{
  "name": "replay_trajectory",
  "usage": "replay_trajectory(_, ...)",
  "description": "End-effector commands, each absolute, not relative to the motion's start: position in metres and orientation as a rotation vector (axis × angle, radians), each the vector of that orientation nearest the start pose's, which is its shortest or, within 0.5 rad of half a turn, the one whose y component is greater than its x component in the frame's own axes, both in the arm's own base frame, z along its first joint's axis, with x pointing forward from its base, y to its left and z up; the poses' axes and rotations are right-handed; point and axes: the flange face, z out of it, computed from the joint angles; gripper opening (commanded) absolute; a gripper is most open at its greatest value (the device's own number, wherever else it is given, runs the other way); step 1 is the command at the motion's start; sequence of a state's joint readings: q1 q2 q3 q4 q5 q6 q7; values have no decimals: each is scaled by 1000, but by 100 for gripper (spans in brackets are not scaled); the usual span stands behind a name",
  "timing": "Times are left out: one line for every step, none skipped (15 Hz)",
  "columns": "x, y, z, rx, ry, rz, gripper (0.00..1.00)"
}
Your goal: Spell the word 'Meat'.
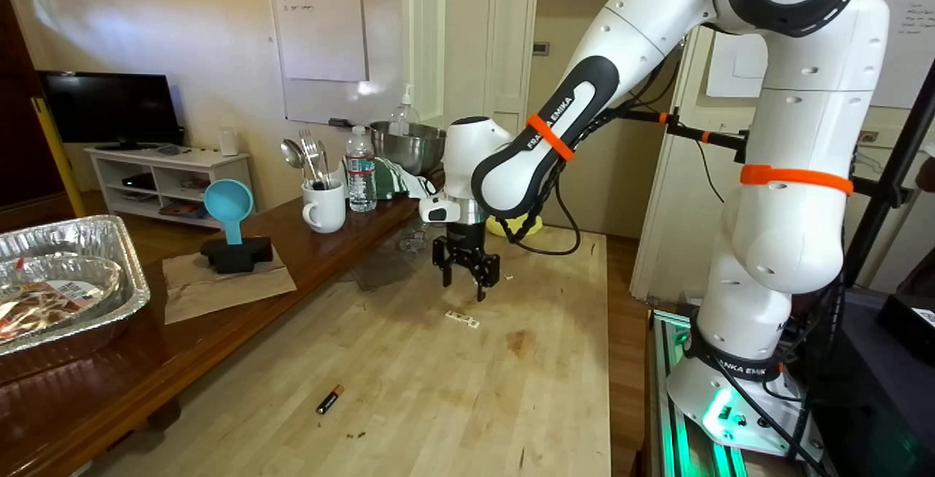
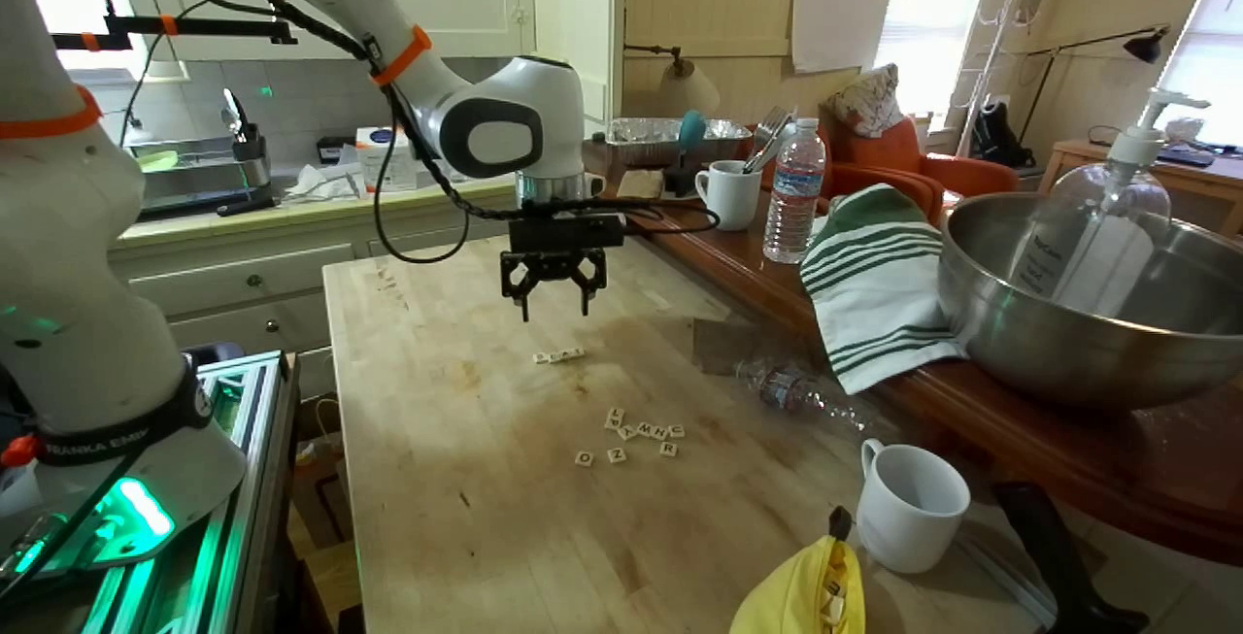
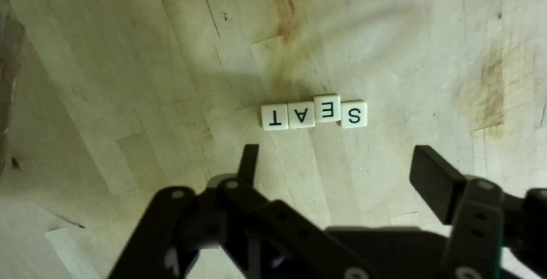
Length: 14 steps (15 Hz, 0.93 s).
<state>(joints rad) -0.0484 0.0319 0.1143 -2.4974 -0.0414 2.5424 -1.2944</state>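
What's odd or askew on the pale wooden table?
Wrist view: the row of square white letter tiles spells SEAT, S tile where MEAT needs M; E tile juts out of line. In an exterior view, a clear plastic bottle lies on its side.

A yellow pouch (image 2: 785, 597) toward the tabletop's (image 2: 466, 537) right edge is cut off along the bottom of an exterior view, the pale contents (image 2: 833, 607) at its opening too small to identify. A black handle (image 2: 1054, 556), nearer that edge, is cropped there too. Short of the far edge, a row of tiles (image 1: 462, 318) bears letters too small to read in an exterior view. The gripper (image 3: 336, 155), blurred, is cut off at the bottom of the wrist view. The tabletop is cropped at its near edge in both exterior views, the arm (image 1: 657, 31) cut off atop each.
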Motion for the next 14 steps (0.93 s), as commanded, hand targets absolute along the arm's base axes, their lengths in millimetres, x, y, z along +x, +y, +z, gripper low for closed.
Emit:
replay_trajectory(455, 32, 284, -2415, -2005, 21, 100)
replay_trajectory(454, 32, 285, -2419, -2005, 25, 100)
replay_trajectory(453, 31, 287, -2420, -2003, 30, 100)
replay_trajectory(451, 30, 288, -2423, -2002, 33, 100)
replay_trajectory(450, 29, 290, -2425, -2000, 34, 100)
replay_trajectory(449, 29, 291, -2429, -1996, 37, 100)
replay_trajectory(447, 28, 291, -2430, -1994, 39, 100)
replay_trajectory(446, 27, 292, -2422, -1995, 45, 100)
replay_trajectory(444, 27, 292, -2414, -1993, 63, 100)
replay_trajectory(442, 26, 293, -2411, -1992, 74, 100)
replay_trajectory(441, 26, 293, -2404, -1987, 85, 100)
replay_trajectory(440, 26, 294, -2404, -1986, 92, 100)
replay_trajectory(439, 26, 296, -2406, -1988, 91, 100)
replay_trajectory(438, 26, 297, -2397, -1994, 87, 100)
